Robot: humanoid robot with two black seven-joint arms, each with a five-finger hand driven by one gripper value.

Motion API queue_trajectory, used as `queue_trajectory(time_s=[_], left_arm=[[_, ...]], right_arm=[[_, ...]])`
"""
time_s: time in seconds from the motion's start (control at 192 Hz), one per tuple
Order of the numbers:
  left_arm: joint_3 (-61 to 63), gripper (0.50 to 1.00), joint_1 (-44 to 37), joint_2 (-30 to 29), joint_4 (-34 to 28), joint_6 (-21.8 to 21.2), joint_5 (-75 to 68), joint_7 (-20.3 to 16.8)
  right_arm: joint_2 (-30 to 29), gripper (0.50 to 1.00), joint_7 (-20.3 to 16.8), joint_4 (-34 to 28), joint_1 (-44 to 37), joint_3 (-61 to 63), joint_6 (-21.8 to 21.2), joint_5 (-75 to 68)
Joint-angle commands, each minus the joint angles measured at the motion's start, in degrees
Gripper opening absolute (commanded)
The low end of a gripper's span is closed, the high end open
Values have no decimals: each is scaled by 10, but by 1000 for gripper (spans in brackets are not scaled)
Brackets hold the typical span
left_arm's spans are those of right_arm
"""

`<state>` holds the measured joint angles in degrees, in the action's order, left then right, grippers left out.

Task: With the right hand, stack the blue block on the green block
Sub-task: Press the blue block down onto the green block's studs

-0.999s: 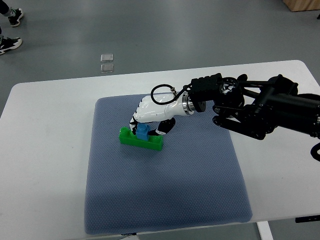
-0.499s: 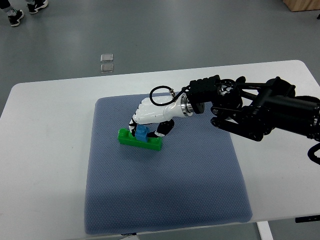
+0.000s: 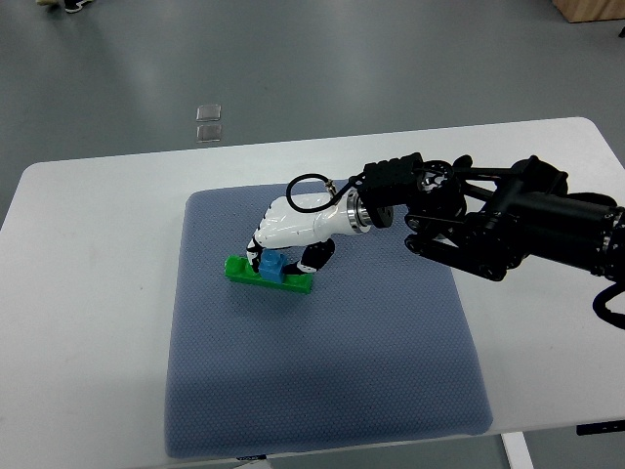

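A long green block (image 3: pixel 242 270) lies on the grey-blue mat (image 3: pixel 322 381), left of its middle. A small blue block (image 3: pixel 270 263) sits on top of the green one, near its centre. My right hand (image 3: pixel 278 256), white with dark fingertips, reaches in from the right and is curled around the blue block from above, its fingers on both sides of it. The black right arm (image 3: pixel 508 225) stretches across the table's right half. No left arm shows.
The mat lies on a white table (image 3: pixel 88 293). Two small clear squares (image 3: pixel 208 121) lie on the grey floor beyond the table's far edge. A wooden corner (image 3: pixel 586 10) shows at the top right.
My right hand has shifted a little to the left with the blue block, and the green block slid left with it. A person's shoes at the top left have moved almost out of view.
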<state>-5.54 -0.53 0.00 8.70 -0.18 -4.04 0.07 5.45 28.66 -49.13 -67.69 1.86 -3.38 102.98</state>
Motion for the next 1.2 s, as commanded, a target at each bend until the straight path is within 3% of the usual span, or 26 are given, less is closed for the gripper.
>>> queue_trajectory(time_s=[0.0, 1.196], left_arm=[[0, 1000, 0, 0, 0, 0, 0, -1], [0, 1000, 0, 0, 0, 0, 0, 0]], right_arm=[[0, 625, 0, 2, -1, 0, 0, 0], [-14, 625, 1, 32, 5, -1, 7, 5]])
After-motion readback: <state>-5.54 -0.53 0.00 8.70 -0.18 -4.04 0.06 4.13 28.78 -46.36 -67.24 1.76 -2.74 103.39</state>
